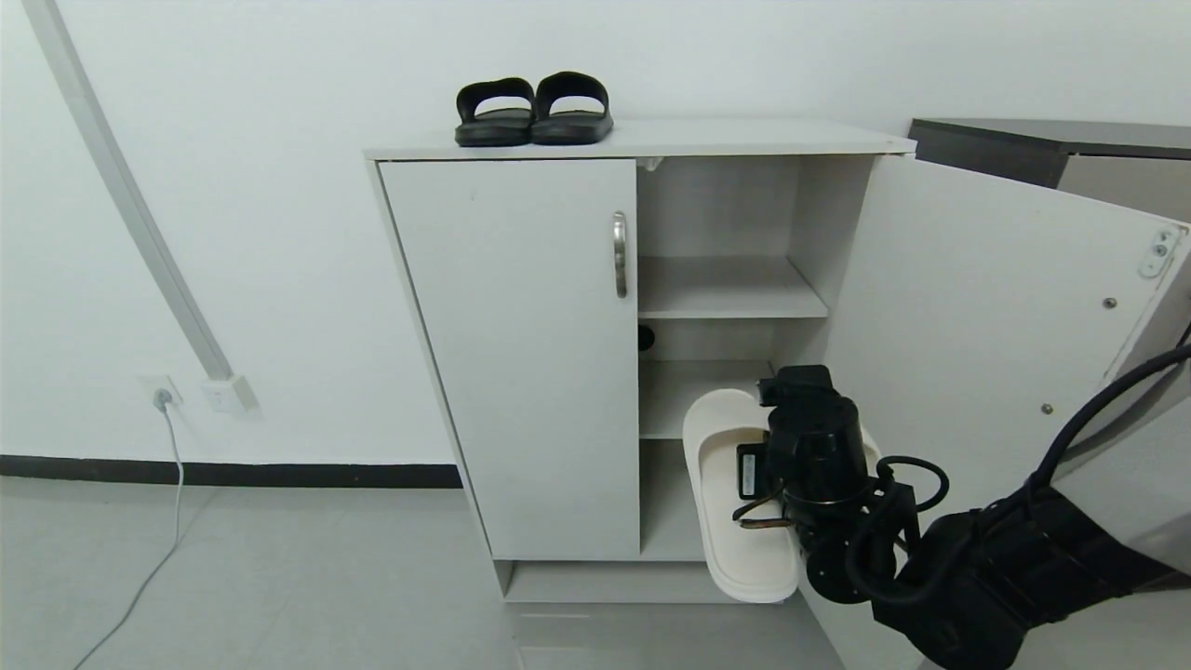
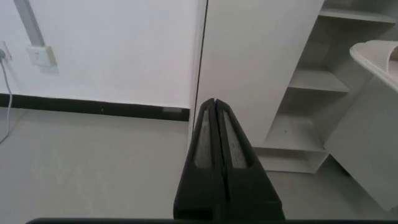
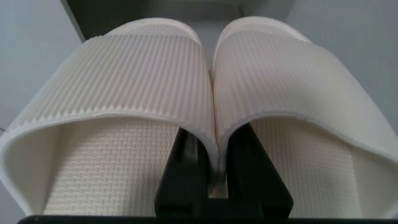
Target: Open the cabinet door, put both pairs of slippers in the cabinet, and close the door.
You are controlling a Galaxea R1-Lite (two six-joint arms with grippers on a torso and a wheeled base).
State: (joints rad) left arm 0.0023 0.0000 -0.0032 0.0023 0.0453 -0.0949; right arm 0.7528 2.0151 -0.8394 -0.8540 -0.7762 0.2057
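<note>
Two white slippers (image 3: 137, 81) pinched in right claw (image 3: 214, 158), arm stretched toward open cabinet (image 1: 521, 372); left claw (image 2: 216, 124) pressed together.

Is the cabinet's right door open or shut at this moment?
Open. The right door is swung outward, its inner face toward the camera, and the shelves behind it are exposed. The left door is shut.
</note>
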